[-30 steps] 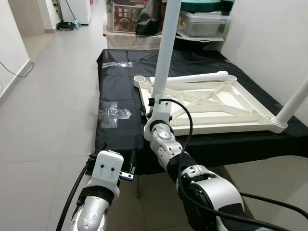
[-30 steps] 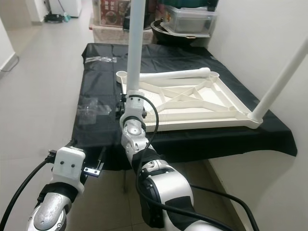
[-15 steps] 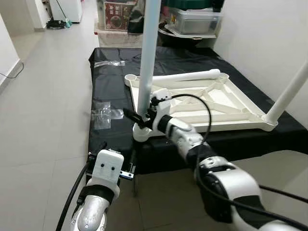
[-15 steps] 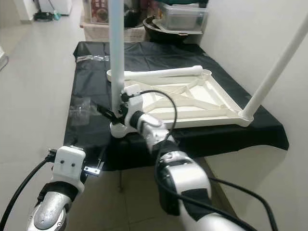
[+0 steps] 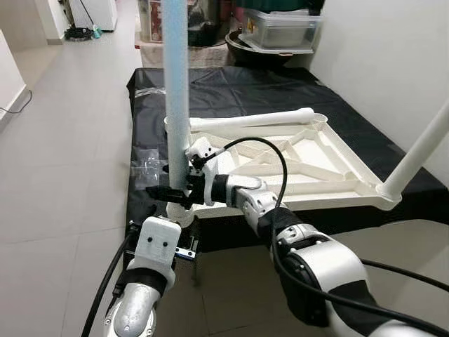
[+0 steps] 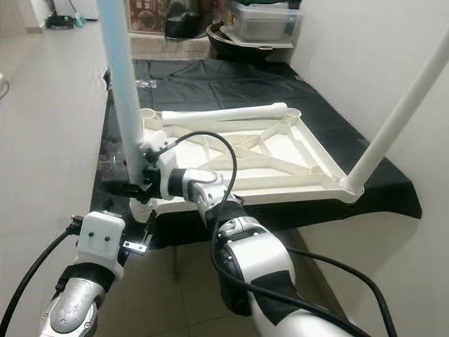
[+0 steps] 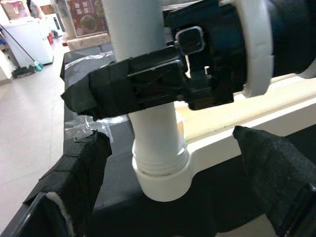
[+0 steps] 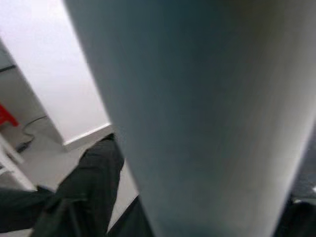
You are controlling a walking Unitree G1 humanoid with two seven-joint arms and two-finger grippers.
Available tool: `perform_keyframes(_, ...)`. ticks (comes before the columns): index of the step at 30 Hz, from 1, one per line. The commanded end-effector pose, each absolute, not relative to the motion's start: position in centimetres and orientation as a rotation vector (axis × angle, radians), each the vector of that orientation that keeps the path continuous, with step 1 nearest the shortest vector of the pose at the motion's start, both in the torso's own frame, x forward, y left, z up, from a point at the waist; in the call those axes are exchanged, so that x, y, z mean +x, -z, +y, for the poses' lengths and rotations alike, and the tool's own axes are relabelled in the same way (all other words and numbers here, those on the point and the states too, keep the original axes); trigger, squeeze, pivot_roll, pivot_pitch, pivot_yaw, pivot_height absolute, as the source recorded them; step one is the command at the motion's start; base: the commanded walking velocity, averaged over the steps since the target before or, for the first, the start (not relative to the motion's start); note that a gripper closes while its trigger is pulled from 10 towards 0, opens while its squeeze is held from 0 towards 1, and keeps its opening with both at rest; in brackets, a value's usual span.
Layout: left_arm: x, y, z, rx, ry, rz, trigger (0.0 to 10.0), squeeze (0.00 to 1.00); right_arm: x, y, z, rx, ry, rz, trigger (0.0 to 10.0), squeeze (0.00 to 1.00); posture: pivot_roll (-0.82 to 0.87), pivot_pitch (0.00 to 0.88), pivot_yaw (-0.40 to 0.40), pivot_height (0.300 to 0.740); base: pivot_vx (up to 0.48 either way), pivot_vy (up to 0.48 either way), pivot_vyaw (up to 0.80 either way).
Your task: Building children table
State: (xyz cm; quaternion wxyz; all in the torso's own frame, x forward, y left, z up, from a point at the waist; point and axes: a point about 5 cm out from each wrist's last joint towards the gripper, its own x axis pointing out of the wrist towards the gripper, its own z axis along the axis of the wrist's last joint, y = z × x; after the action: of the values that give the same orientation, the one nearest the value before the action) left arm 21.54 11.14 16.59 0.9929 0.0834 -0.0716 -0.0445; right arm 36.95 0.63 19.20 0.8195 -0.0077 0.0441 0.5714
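White tabletop (image 5: 295, 158) lies upside down on black-covered table (image 5: 210, 91). Upright table leg (image 5: 177, 105) stands in tabletop's near-left corner socket (image 7: 160, 173). Right gripper (image 5: 168, 193) clamped around that leg just above the socket. Left gripper (image 7: 173, 197) hangs just before the socket, fingers (image 7: 74, 182) apart. Another leg (image 5: 421, 151) rises from tabletop's near-right corner; a third, probably loose, lies along its far edge.

The left arm's silver, smooth metal forearm (image 5: 135, 314), at the lower left of the frame, ends in a white boxy wrist housing (image 5: 155, 244) with two small dark screw holes; a thick black cable (image 5: 102, 295) loops beside it. The right arm's glossy silver rounded shells (image 5: 324, 274) alternate with black joints (another black cable (image 5: 279, 172) arcs above), narrowing to long black fingers (image 7: 133, 86).
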Motion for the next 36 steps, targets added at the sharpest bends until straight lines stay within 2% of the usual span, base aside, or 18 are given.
perform_keyframes(1, 21.4, -16.5, 11.2, 0.172, 0.082, -0.134, 10.0, 0.0, 36.9, -18.7, 1.3, -0.06, -1.153, 0.101, 0.0, 0.0, 0.1, 0.066, -0.113, 0.74, 0.0, 0.0, 0.0)
perform_keyframes(7, 21.5, -16.5, 11.2, 0.172, 0.082, -0.133, 10.0, 0.0, 37.3, -18.7, 1.2, -0.056, -1.045, 0.079, 0.0, 0.0, 0.09, 0.067, -0.111, 0.74, 0.0, 0.0, 0.0)
perform_keyframes(8, 21.5, -16.4, 11.2, 0.171, 0.083, -0.132, 10.0, 0.0, 37.8, -18.7, 0.7, -0.041, -0.934, 0.065, 0.0, 0.0, 0.09, 0.065, -0.11, 0.74, 0.0, 0.0, 0.0)
perform_keyframes(9, 21.5, -16.4, 11.2, 0.171, 0.083, -0.132, 10.0, 0.0, 37.8, -18.7, 0.7, -0.041, -0.934, 0.065, 0.0, 0.0, 0.09, 0.065, -0.11, 0.74, 0.0, 0.0, 0.0)
perform_keyframes(12, 21.5, -16.4, 11.2, 0.171, 0.085, -0.132, 10.0, 0.0, 39.7, -18.0, -3.3, -0.008, -0.335, 0.077, 0.0, 0.0, 0.09, 0.066, -0.107, 0.74, 0.0, 0.0, 0.0)
perform_keyframes(13, 21.5, -16.4, 11.2, 0.171, 0.085, -0.132, 10.0, 0.0, 39.7, -18.0, -3.3, -0.008, -0.335, 0.077, 0.0, 0.0, 0.09, 0.066, -0.107, 0.74, 0.0, 0.0, 0.0)
perform_keyframes(15, 21.5, -16.4, 11.2, 0.172, 0.086, -0.132, 10.0, 0.0, 40.1, -17.5, -5.6, 0.054, -0.067, 0.083, 0.0, 0.0, 0.09, 0.066, -0.107, 0.74, 0.0, 0.0, 0.0)
perform_keyframes(16, 21.5, -16.4, 11.2, 0.172, 0.086, -0.132, 10.0, 0.0, 40.1, -17.5, -5.6, 0.054, -0.067, 0.083, 0.0, 0.0, 0.09, 0.066, -0.107, 0.74, 0.0, 0.0, 0.0)
perform_keyframes(18, 21.5, -16.3, 11.2, 0.172, 0.086, -0.131, 10.0, 0.0, 39.9, -17.0, -6.9, 0.148, 0.14, 0.098, 0.0, 0.0, 0.09, 0.068, -0.105, 0.74, 0.0, 0.0, 0.0)
perform_keyframes(21, 21.5, -16.3, 11.2, 0.172, 0.088, -0.13, 10.0, 0.0, 39.6, -16.7, -6.1, 0.211, 0.165, 0.127, 0.0, 0.0, 0.09, 0.068, -0.105, 0.74, 0.0, 0.0, 0.0)
perform_keyframes(22, 21.5, -16.2, 11.2, 0.172, 0.091, -0.128, 10.0, 0.0, 39.5, -16.9, -5.0, 0.212, 0.114, 0.123, 0.0, 0.0, 0.09, 0.069, -0.099, 0.74, 0.0, 0.0, 0.0)
perform_keyframes(24, 21.5, -16.2, 11.2, 0.172, 0.091, -0.128, 10.0, 0.0, 39.5, -16.9, -5.0, 0.212, 0.114, 0.123, 0.0, 0.0, 0.09, 0.069, -0.099, 0.74, 0.0, 0.0, 0.0)
perform_keyframes(25, 21.5, -16.2, 11.1, 0.17, 0.092, -0.128, 10.0, 0.0, 39.3, -17.0, -4.1, 0.22, 0.064, 0.124, 10.0, 0.0, 0.08, 0.068, -0.097, 0.74, 0.0, 0.0, 0.0)
perform_keyframes(27, 21.6, -16.2, 11.2, 0.169, 0.092, -0.127, 10.0, 0.0, 39.1, -17.6, -2.4, 0.202, -0.069, 0.082, 10.0, 0.0, 0.08, 0.068, -0.097, 0.74, 0.0, 0.0, 0.0)
perform_keyframes(28, 21.6, -16.2, 11.2, 0.17, 0.091, -0.128, 10.0, 0.0, 39.0, -17.8, -1.8, 0.213, -0.119, 0.068, 10.0, 1.0, 0.08, 0.068, -0.099, 0.74, 0.0, 0.0, 0.0)
perform_keyframes(32, 21.6, -16.2, 11.2, 0.171, 0.09, -0.128, 10.0, 0.0, 39.0, -18.3, -1.5, 0.229, -0.175, 0.042, 10.0, 1.0, 0.08, 0.067, -0.101, 0.74, 0.0, 0.0, 0.0)
perform_keyframes(33, 21.6, -16.2, 11.3, 0.171, 0.09, -0.129, 10.0, 0.0, 39.2, -18.8, -1.5, 0.231, -0.21, 0.016, 10.0, 0.0, 0.08, 0.067, -0.101, 0.74, 0.0, 0.0, 0.0)
perform_keyframes(36, 21.7, -16.3, 11.3, 0.171, 0.088, -0.131, 10.0, 0.0, 39.4, -19.8, -1.3, 0.252, -0.37, -0.012, 10.0, 0.0, 0.08, 0.066, -0.1, 0.74, 0.0, 0.0, 0.0)
